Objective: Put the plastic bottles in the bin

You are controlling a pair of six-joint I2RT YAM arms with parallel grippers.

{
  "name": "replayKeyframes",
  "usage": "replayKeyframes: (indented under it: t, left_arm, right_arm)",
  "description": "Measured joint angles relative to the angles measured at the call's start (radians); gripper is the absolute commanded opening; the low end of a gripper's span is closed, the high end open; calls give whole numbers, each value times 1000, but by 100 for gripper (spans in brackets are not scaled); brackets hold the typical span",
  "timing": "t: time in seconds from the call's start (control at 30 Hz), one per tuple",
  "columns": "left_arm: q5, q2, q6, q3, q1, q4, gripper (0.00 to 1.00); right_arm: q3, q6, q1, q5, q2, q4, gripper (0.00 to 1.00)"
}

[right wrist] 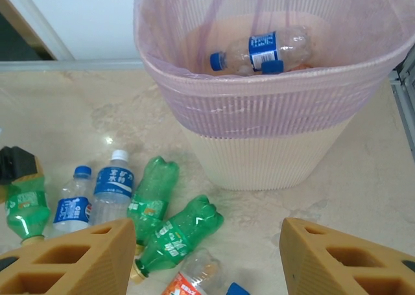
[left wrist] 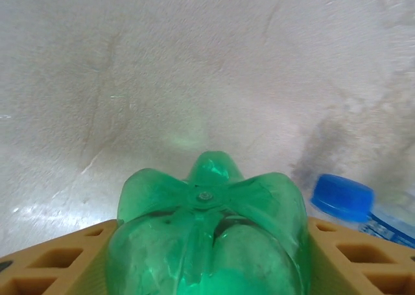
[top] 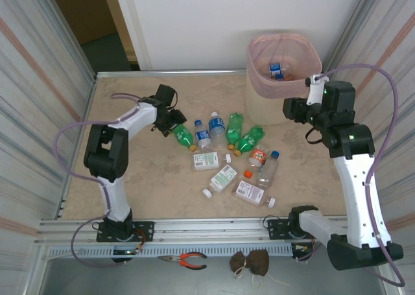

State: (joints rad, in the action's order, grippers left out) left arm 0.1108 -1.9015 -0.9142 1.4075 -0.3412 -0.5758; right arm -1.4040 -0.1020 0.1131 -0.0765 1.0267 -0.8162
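Observation:
Several plastic bottles lie in a cluster mid-table: green ones (top: 243,136), blue-labelled clear ones (top: 203,134), flat white-labelled ones (top: 222,178) and an orange-labelled one (top: 258,156). My left gripper (top: 170,123) is low at the cluster's left end, closing around the leftmost green bottle (top: 183,136). In the left wrist view that bottle's base (left wrist: 207,236) fills the gap of the left gripper (left wrist: 209,227), next to a blue cap (left wrist: 342,198). The bin (top: 283,74), pink-lined, stands at the back right with a blue-labelled bottle (right wrist: 259,50) inside. My right gripper (right wrist: 207,256) hangs open and empty beside the bin (right wrist: 272,146).
Corrugated walls close in on both sides of the table. Orange-handled pliers (top: 188,260) and a brown bundle (top: 251,262) lie on the front rail below the arm bases. Bare tabletop shows left of the cluster and in front of the bin.

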Motion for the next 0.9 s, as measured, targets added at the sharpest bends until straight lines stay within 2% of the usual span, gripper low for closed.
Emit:
replayKeyframes:
  t: [0.23,0.47,0.73,0.9]
  left_arm:
    - [-7,241,46,-85,0,45,59]
    - [61,484,158,-198,0,171,55]
    - [278,737,349,-310,1,358,55]
    - [428,856,415,-356,1,483,54]
  right_arm:
    - [0,-31,24,-51,-16,15,59]
    - [84,-101,98,-172,-75,156,59]
    - [161,-128,289,-248,-76,325,60]
    - [185,-132,418,-264,-63,417,61]
